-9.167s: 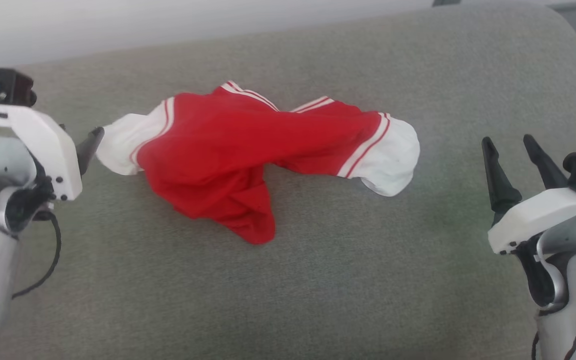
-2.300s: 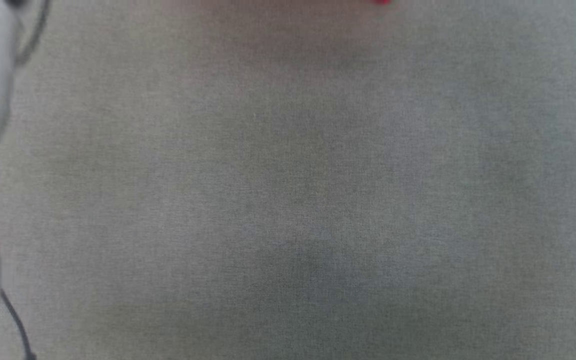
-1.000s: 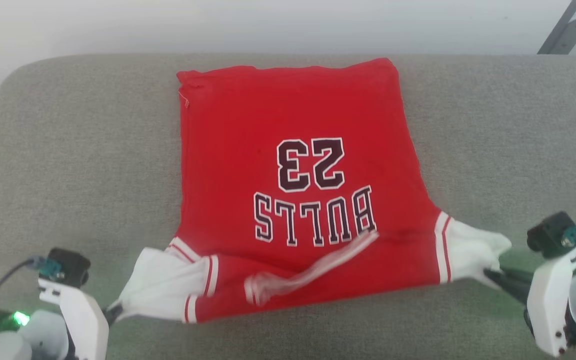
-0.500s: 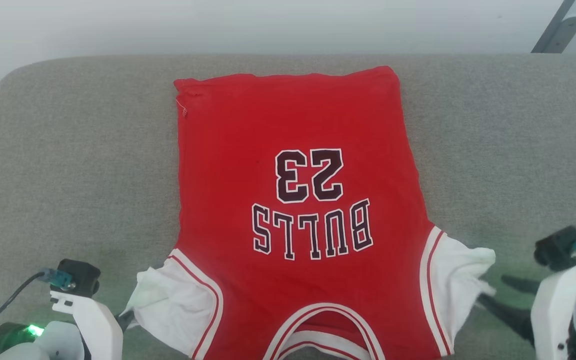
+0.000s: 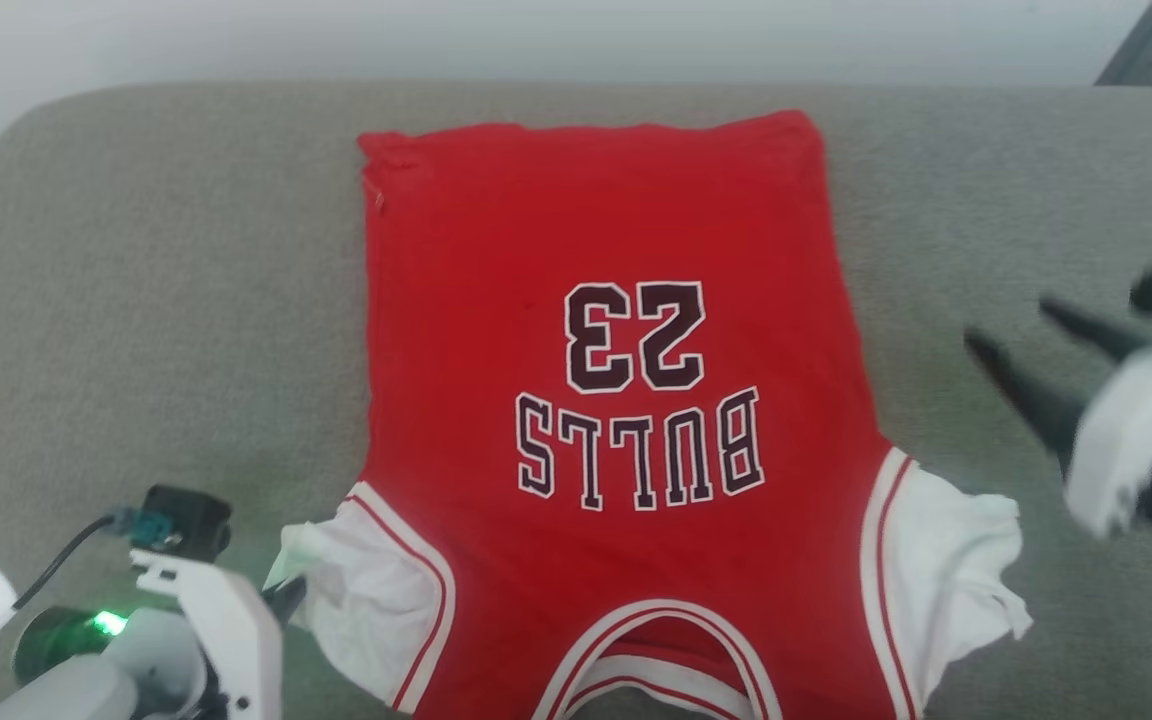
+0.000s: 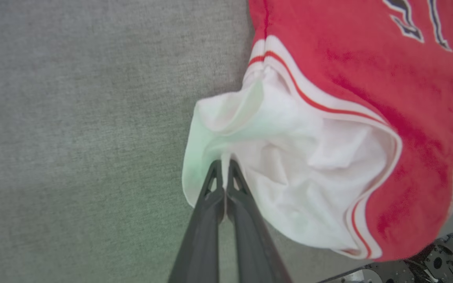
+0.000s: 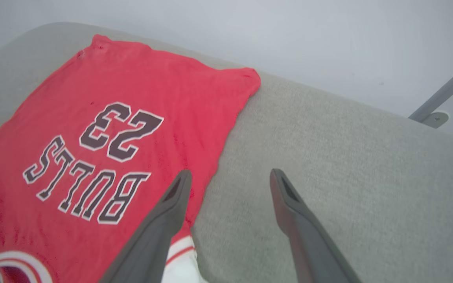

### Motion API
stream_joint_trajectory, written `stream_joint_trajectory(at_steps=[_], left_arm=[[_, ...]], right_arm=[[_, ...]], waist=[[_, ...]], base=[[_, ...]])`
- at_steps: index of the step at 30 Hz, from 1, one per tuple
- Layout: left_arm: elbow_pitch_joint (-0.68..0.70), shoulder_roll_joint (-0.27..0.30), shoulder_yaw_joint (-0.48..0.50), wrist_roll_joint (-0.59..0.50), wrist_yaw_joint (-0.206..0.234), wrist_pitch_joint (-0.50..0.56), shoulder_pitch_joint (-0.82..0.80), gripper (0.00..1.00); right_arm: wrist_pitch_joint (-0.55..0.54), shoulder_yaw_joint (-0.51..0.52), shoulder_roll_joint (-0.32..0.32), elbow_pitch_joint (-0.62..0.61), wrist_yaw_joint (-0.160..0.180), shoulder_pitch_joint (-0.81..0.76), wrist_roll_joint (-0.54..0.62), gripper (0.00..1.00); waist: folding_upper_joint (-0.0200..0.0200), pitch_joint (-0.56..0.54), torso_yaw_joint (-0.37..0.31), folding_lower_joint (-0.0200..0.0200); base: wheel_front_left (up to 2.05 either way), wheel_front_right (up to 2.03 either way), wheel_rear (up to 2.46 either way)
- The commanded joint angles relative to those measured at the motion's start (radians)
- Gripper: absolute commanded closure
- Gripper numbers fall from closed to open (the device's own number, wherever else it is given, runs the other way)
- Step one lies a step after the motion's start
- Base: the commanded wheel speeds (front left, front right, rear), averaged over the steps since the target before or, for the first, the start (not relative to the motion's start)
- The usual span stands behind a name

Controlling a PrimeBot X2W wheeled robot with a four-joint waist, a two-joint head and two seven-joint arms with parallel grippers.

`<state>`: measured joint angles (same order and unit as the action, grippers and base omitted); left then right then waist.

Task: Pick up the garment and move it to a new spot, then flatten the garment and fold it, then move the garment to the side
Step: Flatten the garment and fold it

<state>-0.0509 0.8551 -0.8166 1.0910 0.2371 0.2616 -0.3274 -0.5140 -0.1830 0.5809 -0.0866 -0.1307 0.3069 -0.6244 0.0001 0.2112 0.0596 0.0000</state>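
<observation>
Closer — left claw [image 6: 223, 163] tight on garment [image 6: 348, 59]

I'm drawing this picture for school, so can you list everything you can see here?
jersey: one, red and white with dark lettering, spread flat on the cushion
cushion: one, grey, under the jersey
wall: one, white, behind the cushion
metal bar: one, grey, against the wall at the upper right
left gripper: one, dark, shut on the jersey's white sleeve
right gripper: one, dark, open and empty, near the jersey's right side
</observation>
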Motion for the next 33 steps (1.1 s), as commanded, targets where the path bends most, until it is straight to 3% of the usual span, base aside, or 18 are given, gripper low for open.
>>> stream_joint_trajectory(at_steps=[1, 9, 20, 26, 33], left_arm=[[0.005, -0.011, -0.001, -0.019, -0.005, -0.002, -0.020, 1.00], [-0.003, -0.084, -0.016, -0.054, -0.034, -0.001, -0.115, 1.00], [-0.070, -0.190, -0.044, -0.094, -0.098, -0.027, -0.215, 1.00], [-0.148, -0.248, -0.055, -0.100, -0.139, -0.047, -0.258, 1.00], [-0.228, -0.292, -0.060, -0.094, -0.169, -0.067, -0.283, 1.00]], right_arm=[[-0.002, 0.004, -0.022, 0.028, 0.000, 0.049, 0.016, 0.00], [0.018, -0.043, -0.089, 0.327, 0.000, 0.387, 0.083, 0.00], [-0.045, -0.128, -0.095, 0.732, 0.000, 0.711, 0.099, 0.00], [-0.137, -0.160, -0.094, 0.946, 0.000, 0.847, 0.122, 0.00], [-0.280, -0.160, -0.127, 1.152, 0.000, 0.878, 0.152, 0.00]], waist=[[-0.0001, 0.021, 0.019, 0.0000], [-0.0001, 0.119, 0.110, 0.0000], [-0.0001, 0.242, 0.223, 0.0000], [-0.0001, 0.292, 0.277, 0.0000], [-0.0001, 0.316, 0.306, 0.0000]], base=[[0.00, 0.00, 0.00], [0.00, 0.00, 0.00], [0.00, 0.00, 0.00], [0.00, 0.00, 0.00], [0.00, 0.00, 0.00]])
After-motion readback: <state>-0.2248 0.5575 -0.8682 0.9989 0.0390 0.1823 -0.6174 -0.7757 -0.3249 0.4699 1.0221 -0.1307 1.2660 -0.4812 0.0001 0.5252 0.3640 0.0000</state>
